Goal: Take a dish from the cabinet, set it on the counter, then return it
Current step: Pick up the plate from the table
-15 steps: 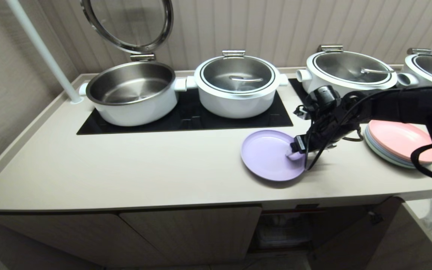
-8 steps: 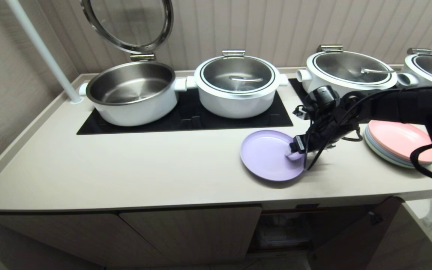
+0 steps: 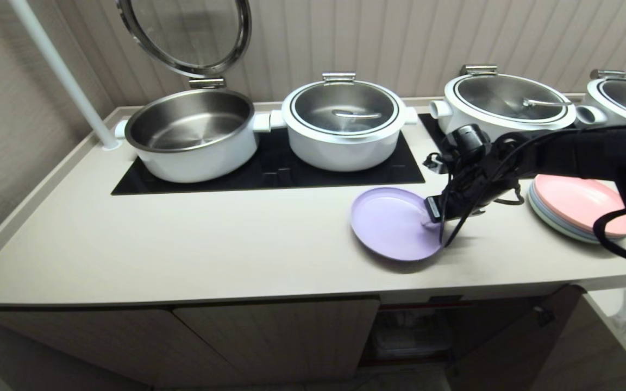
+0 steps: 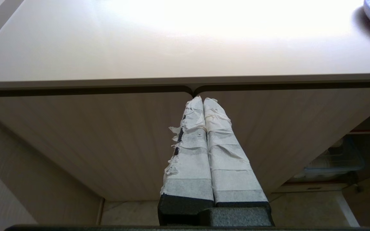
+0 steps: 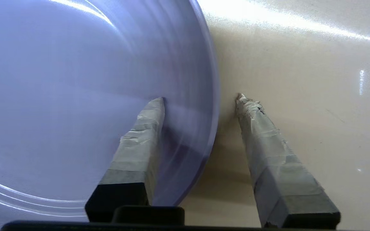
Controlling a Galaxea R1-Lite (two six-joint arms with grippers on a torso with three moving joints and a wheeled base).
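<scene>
Dish: the lavender dish (image 3: 394,224) is lying on the counter (image 3: 182,244), toward its front edge and right of the middle, in front of the hob panel (image 3: 269,165); its right rim appears slightly lifted, though this cannot be settled.
Right gripper: the right gripper (image 5: 200,99) is placed at the dish's right rim, one taped finger (image 5: 140,138) over the inside of the plate, the other on the counter side; the rim is straddled with a gap left at the outer finger, so the fingers are parted and not yet clamped.
Left gripper: the left gripper (image 4: 203,101) is held low before the cabinet (image 4: 92,134), its taped fingers pressed together on nothing.
Cabinet: closed doors are seen at the left; at the right the cabinet is open, with a red-edged shelf (image 4: 369,131) and a clear container (image 4: 336,162) dimly seen inside.
Writing: a small dark label (image 3: 445,298) is seen under the counter's front edge; nothing on it can be read.
Other things: four white pots stand along the back edge, the leftmost pot (image 3: 191,136) with its glass lid raised; a stack of pastel plates (image 3: 579,206) with a pink one on top sits at the right end.
Hidden or cut off: the rightmost pot (image 3: 625,100) is cut by the frame; the plate stack is partly covered by the arm's cable.
</scene>
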